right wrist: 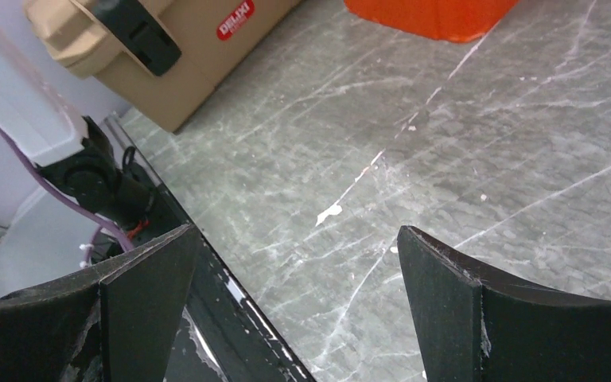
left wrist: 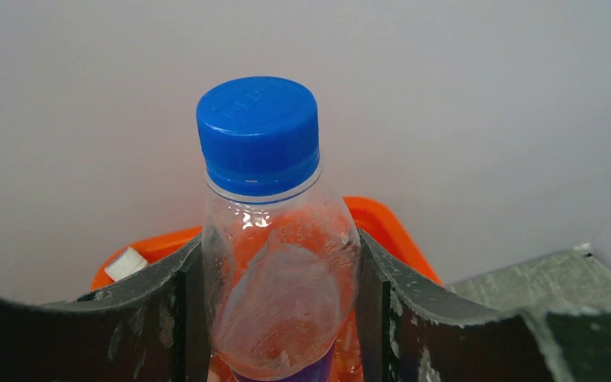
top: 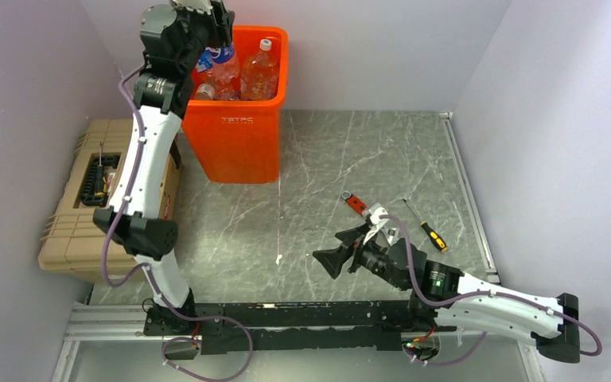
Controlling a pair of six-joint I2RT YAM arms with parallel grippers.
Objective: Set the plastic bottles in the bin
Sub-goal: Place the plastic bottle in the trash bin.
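Observation:
The orange bin (top: 237,135) stands at the back of the table, filled with several plastic bottles (top: 258,73). My left gripper (top: 207,20) is raised over the bin's left rim and is shut on a clear bottle with a blue cap (left wrist: 274,263), held upright between the fingers, the bin's rim (left wrist: 382,223) just behind it. My right gripper (top: 336,251) is open and empty, well above the bare table at front centre; its fingers (right wrist: 151,278) frame the grey surface and the table's black front edge. No loose bottles show on the table.
A tan toolbox case (top: 83,195) sits left of the bin, also in the right wrist view (right wrist: 183,48). A red-handled wrench (top: 356,204) and a yellow-and-black screwdriver (top: 428,231) lie right of centre. Walls close in left, back and right.

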